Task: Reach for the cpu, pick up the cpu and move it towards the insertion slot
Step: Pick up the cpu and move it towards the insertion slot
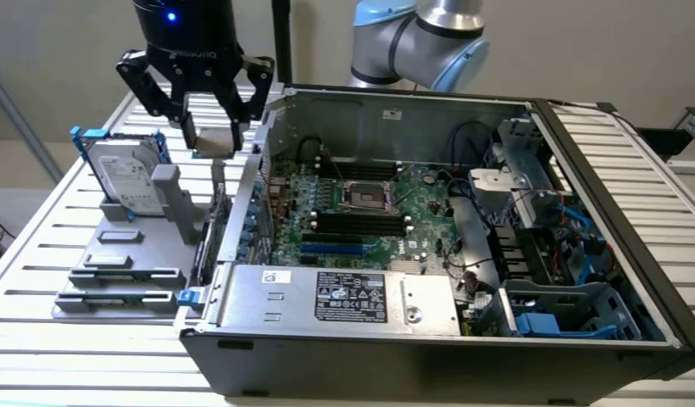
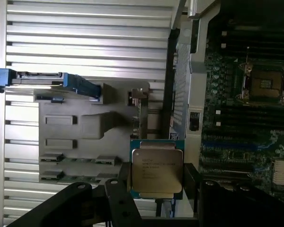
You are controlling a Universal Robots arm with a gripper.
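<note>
Open computer case (image 1: 574, 170) on slatted bench (image 1: 53, 254); beside it, toward the exterior view's left, grey holder tray (image 1: 121, 271) with upright hard drive (image 1: 127, 182).

The cpu (image 2: 157, 168) shows a silver-grey metal top edged in green. The insertion slot (image 1: 366, 197) has a shiny metal frame and dark centre, ringed by the green circuit board (image 1: 421, 222). Beside it, the hard drive (image 1: 126, 180) is silver with a blue-edged bracket.
</note>
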